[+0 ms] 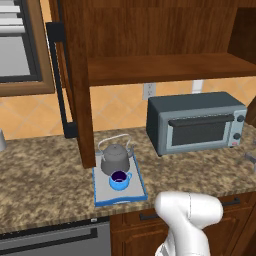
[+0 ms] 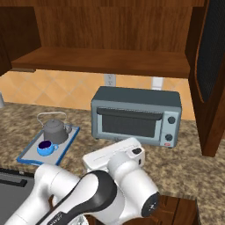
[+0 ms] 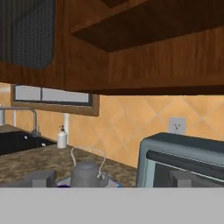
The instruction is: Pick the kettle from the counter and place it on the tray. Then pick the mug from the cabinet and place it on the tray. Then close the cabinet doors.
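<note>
- Dark red-brown wood: cabinet [image 1: 165, 67] is the biggest thing, hung over the counter [image 1: 45, 170], both doors open. Left door [image 1: 75, 85] is edge-on in the left base view with its black bar handle [image 1: 59, 80]; right door [image 2: 211, 74] stands at the right edge of the right base view. The shelf [image 2: 105, 59] looks bare.
- Speckled brown counter carries everything else, with a tan tiled wall behind.
- White arm [image 2: 110, 189] is folded low in front of the counter, well short of either door.
- Grey toaster oven [image 1: 195, 122] sits right of the tray, apart from it.
- Blue-rimmed tray [image 1: 102, 192] lies on the counter just below the left door's lower edge.
- Dark grey kettle [image 1: 115, 157] is upright on the tray's back half, wire handle arched up.
- Blue mug [image 1: 119, 180] is on the tray too, just in front of the kettle; whether they touch I can't tell.
- Claw [image 3: 111, 178]: fingers spread wide, one blurred tip [image 3: 41, 178] at each bottom corner of the hand view, nothing between them. It looks level toward the kettle, toaster oven and wall.
- Step, as I judge it: both placements look done, so the doors are what's left.
- Next move likely calls for raising the arm and getting behind a door's outer face or handle, then swinging it toward the cabinet front. The left door looks nearer the tray, so a sweep there should stay above the kettle handle. Then the other door.
</note>
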Motion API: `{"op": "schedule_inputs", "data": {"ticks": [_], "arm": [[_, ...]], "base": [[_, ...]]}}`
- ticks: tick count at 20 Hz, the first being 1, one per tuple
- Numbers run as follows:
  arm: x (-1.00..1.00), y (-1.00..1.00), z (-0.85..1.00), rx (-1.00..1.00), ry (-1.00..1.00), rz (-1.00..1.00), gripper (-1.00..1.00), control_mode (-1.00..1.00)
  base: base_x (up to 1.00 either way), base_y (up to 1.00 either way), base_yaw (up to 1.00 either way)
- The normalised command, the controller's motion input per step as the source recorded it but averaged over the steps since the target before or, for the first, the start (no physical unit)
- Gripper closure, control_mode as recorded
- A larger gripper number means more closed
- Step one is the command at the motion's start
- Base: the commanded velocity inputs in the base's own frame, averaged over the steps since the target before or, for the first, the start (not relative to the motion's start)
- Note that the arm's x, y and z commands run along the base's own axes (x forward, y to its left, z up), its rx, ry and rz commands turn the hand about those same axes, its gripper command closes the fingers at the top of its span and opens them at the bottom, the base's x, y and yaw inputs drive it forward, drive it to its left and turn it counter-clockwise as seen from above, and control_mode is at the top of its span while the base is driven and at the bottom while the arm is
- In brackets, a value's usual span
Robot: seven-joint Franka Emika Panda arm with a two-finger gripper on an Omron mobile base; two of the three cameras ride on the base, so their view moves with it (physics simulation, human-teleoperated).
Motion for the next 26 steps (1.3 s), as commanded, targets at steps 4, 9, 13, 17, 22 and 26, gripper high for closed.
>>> {"op": "schedule_inputs", "data": {"ticks": [4, 9, 13, 17, 22, 26], "arm": [[-0.11, -0.82, 0.35, 0.01, -0.06, -0.08, -1.00, -1.00], [-0.13, -0.89, 0.15, 0.00, -0.11, -0.09, -1.00, -1.00], [-0.03, -0.67, 0.00, 0.00, -0.16, -0.07, -1.00, -1.00], [0.00, -0.51, 0.03, 0.00, -0.17, -0.02, -1.00, -1.00], [0.09, -0.35, 0.02, 0.00, -0.02, 0.00, -1.00, -1.00], [0.23, -0.17, 0.00, 0.00, 0.00, 0.00, -1.00, -1.00]], "base": [[0.00, 0.00, 0.00], [0.00, 0.00, 0.00], [0.00, 0.00, 0.00], [0.00, 0.00, 0.00], [0.00, 0.00, 0.00], [0.00, 0.00, 0.00]]}}
